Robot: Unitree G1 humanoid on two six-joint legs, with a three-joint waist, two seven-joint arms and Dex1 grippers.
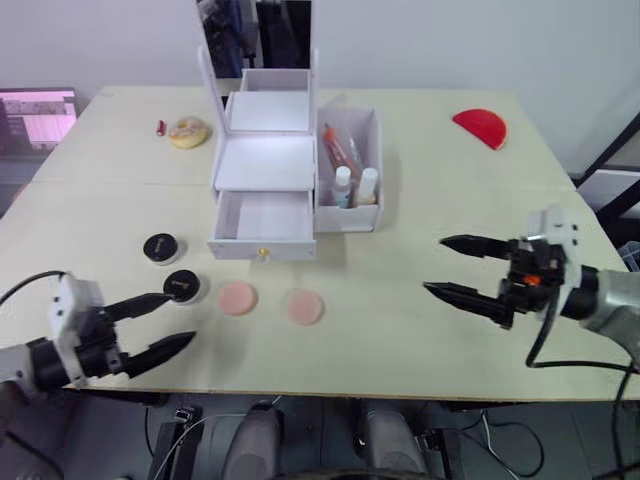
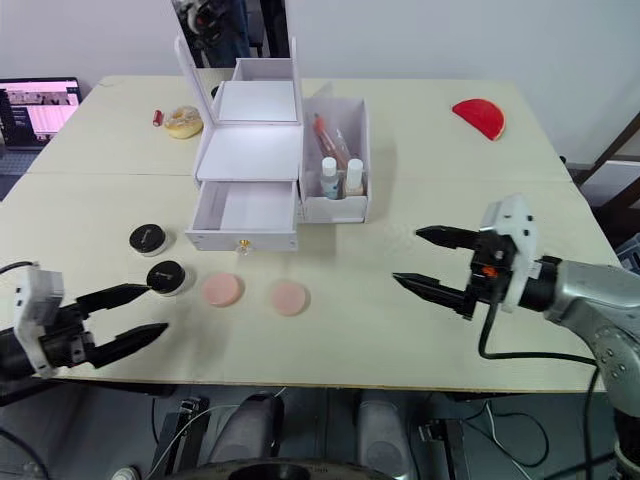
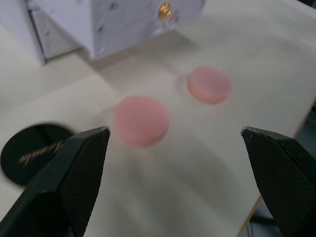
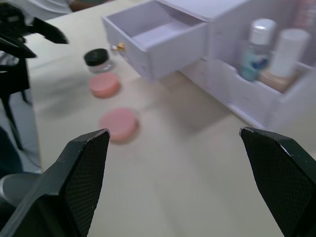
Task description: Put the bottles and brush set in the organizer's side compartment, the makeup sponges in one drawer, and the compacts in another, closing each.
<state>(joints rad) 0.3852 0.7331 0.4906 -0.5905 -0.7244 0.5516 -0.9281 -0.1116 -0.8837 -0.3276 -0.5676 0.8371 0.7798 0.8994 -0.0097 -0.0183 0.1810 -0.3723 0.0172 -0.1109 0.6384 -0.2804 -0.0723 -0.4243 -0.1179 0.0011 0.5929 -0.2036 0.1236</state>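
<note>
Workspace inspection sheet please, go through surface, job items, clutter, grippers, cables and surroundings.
Surface: pale table, seam across it.
Job's things: white organizer, lower drawer open and empty; two bottles and a brush set in the side compartment; two pink sponges and two black compacts lie on the table in front.
Clutter: red half-round piece, a yellowish round item and a small red thing beside it, far side.
Grippers: left gripper open, empty; right gripper open, empty.
Cables: black cable at the right arm.
Surroundings: monitor at left.

I stand in a lab or office: a plain pale wooden table point(image 1: 420, 200), bare white walls, a lit computer monitor point(image 1: 38, 115) at ten o'clock.
</note>
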